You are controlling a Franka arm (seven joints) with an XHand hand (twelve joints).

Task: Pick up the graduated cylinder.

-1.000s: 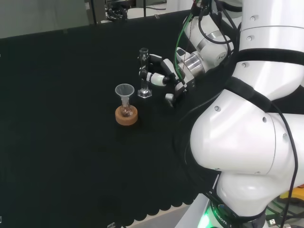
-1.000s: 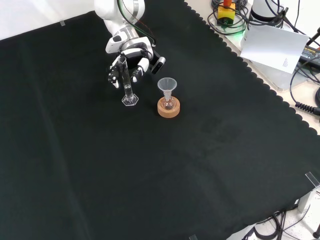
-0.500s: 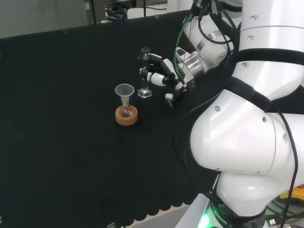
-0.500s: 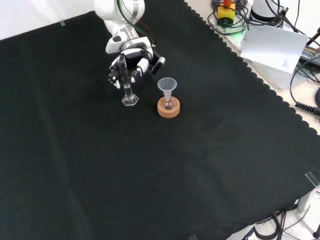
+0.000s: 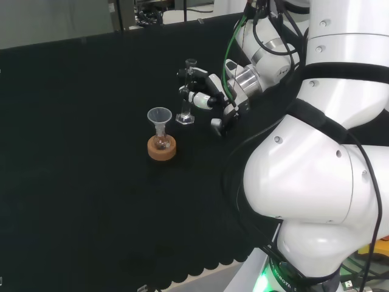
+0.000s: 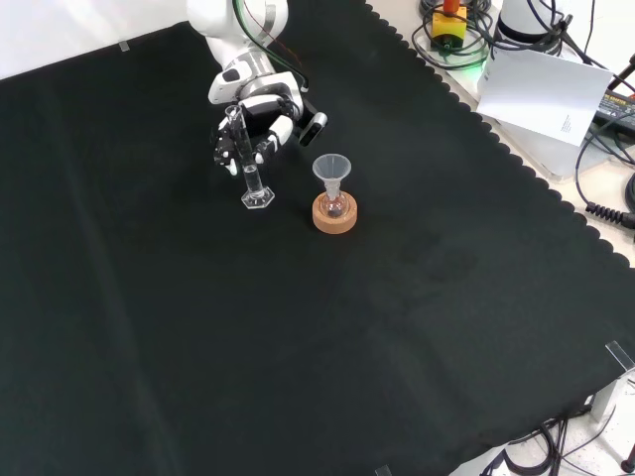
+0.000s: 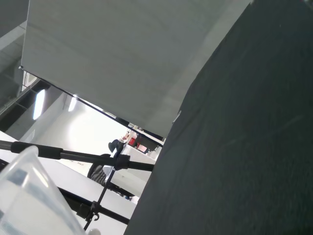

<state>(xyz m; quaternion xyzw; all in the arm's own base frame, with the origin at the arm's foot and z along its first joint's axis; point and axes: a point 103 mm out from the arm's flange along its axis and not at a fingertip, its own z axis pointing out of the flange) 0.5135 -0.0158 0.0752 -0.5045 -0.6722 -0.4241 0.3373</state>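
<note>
The graduated cylinder [image 5: 188,91] is a thin clear tube on a hexagonal foot. It leans with its top toward the hand, and its foot [image 6: 257,199] looks to rest on the black cloth. The hand [image 5: 205,96] reaches in from the right of the head view, its fingers curled round the tube's middle. In the front view the hand [image 6: 263,121] sits behind the cylinder [image 6: 245,159], with fingers on both sides of the tube. A blurred clear rim [image 7: 29,196] looms close in the wrist view; I cannot tell which piece it belongs to.
A clear funnel [image 5: 160,117] stands in a small flask on a cork ring [image 5: 162,149], just left of the cylinder's foot in the head view. In the front view the same cork ring [image 6: 334,216] is to the cylinder's right. The arm's white links [image 5: 328,152] rise at the right.
The cylinder has gone from upright to tilted: its top has swung toward the hand while its foot stayed in place. The fingers have closed in round the tube.
</note>
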